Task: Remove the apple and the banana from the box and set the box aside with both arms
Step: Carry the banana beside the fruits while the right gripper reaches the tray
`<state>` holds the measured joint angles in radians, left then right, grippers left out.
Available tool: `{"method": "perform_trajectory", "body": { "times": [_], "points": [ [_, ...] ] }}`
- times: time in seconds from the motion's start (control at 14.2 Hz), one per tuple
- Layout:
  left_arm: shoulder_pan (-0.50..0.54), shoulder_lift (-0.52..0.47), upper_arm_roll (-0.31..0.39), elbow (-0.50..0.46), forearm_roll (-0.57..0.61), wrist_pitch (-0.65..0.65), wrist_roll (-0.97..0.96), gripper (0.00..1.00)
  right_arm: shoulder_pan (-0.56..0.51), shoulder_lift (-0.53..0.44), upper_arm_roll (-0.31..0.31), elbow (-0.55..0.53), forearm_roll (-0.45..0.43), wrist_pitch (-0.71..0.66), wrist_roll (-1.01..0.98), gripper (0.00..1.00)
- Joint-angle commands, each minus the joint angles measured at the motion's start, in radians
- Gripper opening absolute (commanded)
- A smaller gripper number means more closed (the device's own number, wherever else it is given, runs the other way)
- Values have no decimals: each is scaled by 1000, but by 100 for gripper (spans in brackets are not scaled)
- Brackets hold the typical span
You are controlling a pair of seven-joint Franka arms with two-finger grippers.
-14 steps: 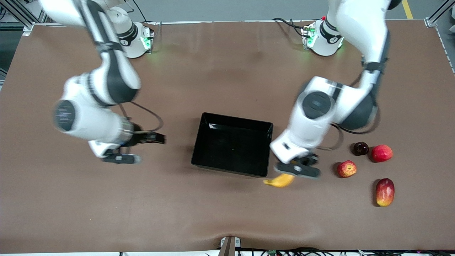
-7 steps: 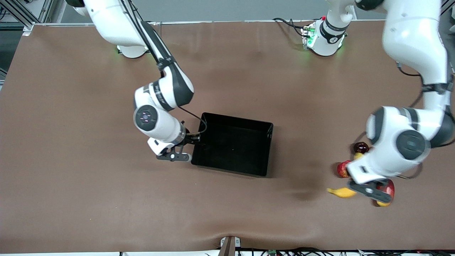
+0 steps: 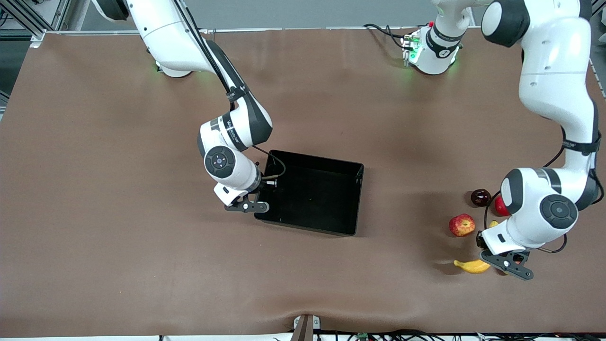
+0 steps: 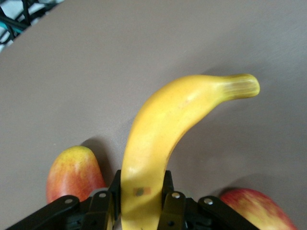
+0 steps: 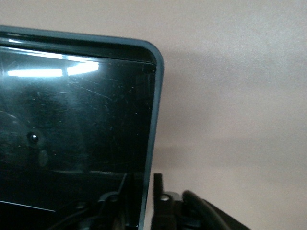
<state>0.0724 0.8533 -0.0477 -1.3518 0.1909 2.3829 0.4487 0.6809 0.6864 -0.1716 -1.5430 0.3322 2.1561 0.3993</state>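
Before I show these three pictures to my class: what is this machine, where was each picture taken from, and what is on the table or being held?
Two white robot arms work at a brown table. One picture looks down from a high camera facing them; the other two come from cameras on the wrists. The left gripper is shut on the banana, low over the table beside the apple, a mango and a dark fruit. The right gripper straddles a wall of the black box, one finger inside, one outside.

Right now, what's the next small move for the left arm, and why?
Probably lower and release. The left gripper holds the banana over the table beside the apple, well clear of the box, whose wall the right gripper already straddles.
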Motion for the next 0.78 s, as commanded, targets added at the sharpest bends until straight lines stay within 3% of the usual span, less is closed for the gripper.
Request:
{"method": "perform_trajectory", "body": {
  "times": [0.0,0.21,0.28,0.35,0.49,0.71],
  "points": [
    [15,27,-9,13,4,27,13,0,14,7,-11,12,-16,2,19,0],
    [20,44,-9,10,2,28,8,2,0,-4,-11,21,-16,-13,13,0],
    [20,46,-9,10,2,28,-1,14,-3,-10,-14,21,-16,-15,9,0],
    [20,47,-9,10,1,28,-4,34,-12,-17,-16,21,-16,-15,6,0],
    [35,38,-11,7,-2,27,-8,100,-58,-48,-16,26,-18,-66,-2,0],
    [63,20,-17,8,-11,25,-5,100,-158,-108,-17,67,-16,-198,-74,0]
  ]
}}
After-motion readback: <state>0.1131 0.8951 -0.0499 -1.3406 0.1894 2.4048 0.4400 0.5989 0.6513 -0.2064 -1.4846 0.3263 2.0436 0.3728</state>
